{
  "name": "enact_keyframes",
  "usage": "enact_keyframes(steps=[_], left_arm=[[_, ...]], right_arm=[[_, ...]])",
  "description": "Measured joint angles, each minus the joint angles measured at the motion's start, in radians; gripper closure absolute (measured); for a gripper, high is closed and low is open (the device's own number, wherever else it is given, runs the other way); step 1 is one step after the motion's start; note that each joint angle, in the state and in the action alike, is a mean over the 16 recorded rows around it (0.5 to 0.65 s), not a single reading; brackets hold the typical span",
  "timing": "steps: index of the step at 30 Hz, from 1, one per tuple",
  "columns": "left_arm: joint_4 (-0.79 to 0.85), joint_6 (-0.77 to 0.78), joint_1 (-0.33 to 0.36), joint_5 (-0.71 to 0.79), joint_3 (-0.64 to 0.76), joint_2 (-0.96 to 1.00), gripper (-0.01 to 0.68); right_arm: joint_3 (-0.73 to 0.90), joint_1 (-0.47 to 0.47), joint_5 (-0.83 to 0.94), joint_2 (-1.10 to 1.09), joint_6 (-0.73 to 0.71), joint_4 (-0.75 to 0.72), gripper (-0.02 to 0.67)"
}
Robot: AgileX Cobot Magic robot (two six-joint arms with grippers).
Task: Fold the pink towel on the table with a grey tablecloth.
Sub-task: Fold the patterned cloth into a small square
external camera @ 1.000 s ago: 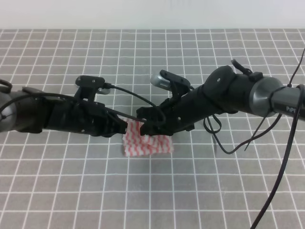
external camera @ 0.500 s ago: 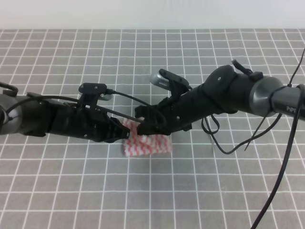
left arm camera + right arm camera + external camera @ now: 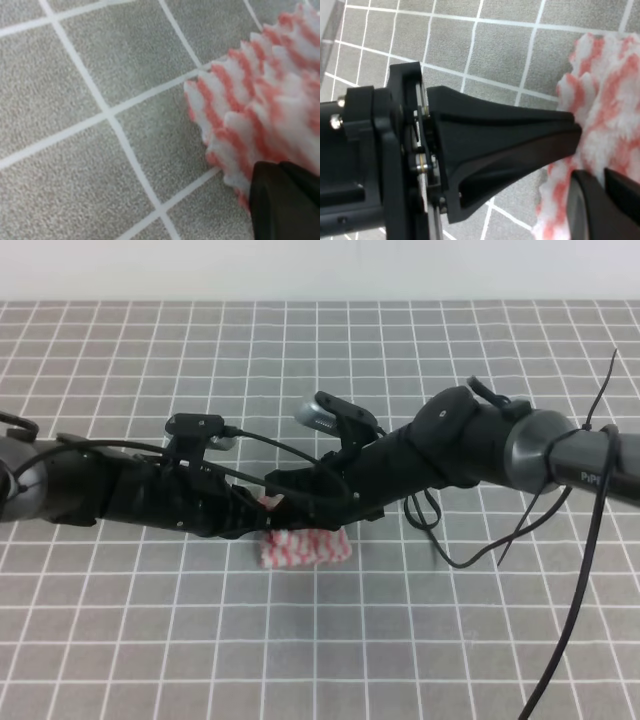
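Pink towel (image 3: 303, 548) cloth sits bunched at the middle of the table (image 3: 400, 640), where both grippers meet over its far edge. The left gripper (image 3: 262, 517) reaches in from the left and the right gripper (image 3: 295, 506) from the right, their tips nearly touching each other above the towel. In the left wrist view, one dark left finger (image 3: 285, 200) presses against the towel's (image 3: 260, 100) fluffy striped edge, which lifts in layered folds off the grey cloth (image 3: 75, 125); the other finger shows right beside it, the two close together. In the right wrist view, a right finger (image 3: 605, 205) lies against the towel (image 3: 600, 100) at the lower corner, with the left gripper's tapered finger (image 3: 500, 135) pointing into the same fold just beside it; again only part of the right pair shows, and whether it grips the cloth cannot be told. From above, the visible part of the towel is a narrow pink-and-white band lying on the grid-lined table just below the two wrists. Loose black cables (image 3: 480, 540) hang from the right arm.
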Motion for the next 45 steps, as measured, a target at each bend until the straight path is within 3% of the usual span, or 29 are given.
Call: enact_keyframes(steps=[15,31,36,45], left_arm=[[0.013,0.000,0.019,-0.018,0.003,-0.041,0.677],[0.019,0.000,0.050,-0.021,0.004,-0.084,0.677],[0.017,-0.001,0.047,0.010,0.004,-0.085,0.677],[0.024,-0.025,0.035,0.061,0.004,-0.087,0.676]], right_arm=[[-0.008,-0.005,0.016,0.013,-0.001,0.000,0.651],[-0.025,-0.025,0.123,0.012,-0.005,0.073,0.427],[-0.052,-0.054,0.182,0.013,-0.004,0.046,0.464],[-0.096,-0.098,0.283,0.015,0.035,-0.100,0.604]])
